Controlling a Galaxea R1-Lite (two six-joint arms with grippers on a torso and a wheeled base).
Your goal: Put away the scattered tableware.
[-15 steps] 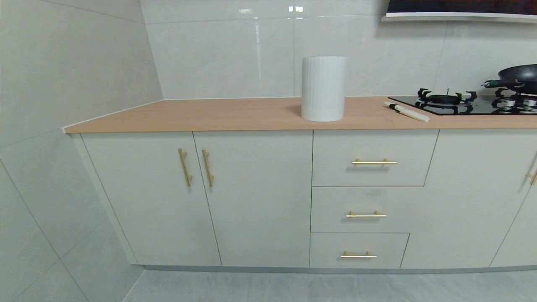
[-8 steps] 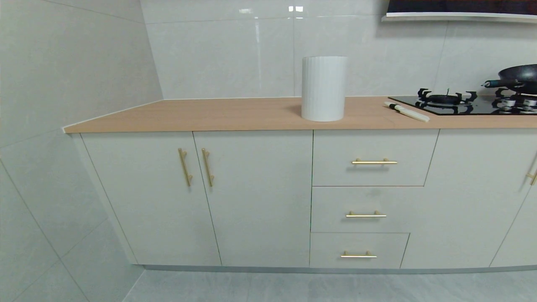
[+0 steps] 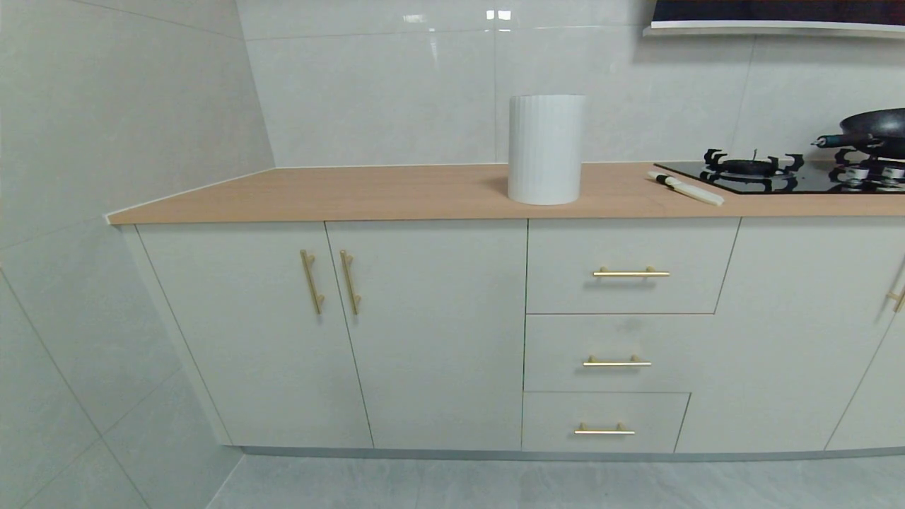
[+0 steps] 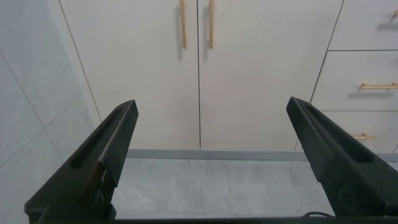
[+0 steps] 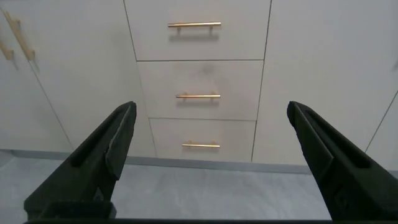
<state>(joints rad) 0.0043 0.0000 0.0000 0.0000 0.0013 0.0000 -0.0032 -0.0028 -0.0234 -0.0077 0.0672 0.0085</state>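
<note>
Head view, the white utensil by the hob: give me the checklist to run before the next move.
1. The left gripper open and empty: ok.
2. The right gripper open and empty: ok.
3. The white utensil lies flat on the countertop, apart from the ribbed white container: ok.
4. The ribbed white container stands upright: ok.
5. Its top is open to take the utensil: cannot tell.
6. Both grippers up at counter level: not ok; they face the cupboard doors and the drawers, lower down.
</note>
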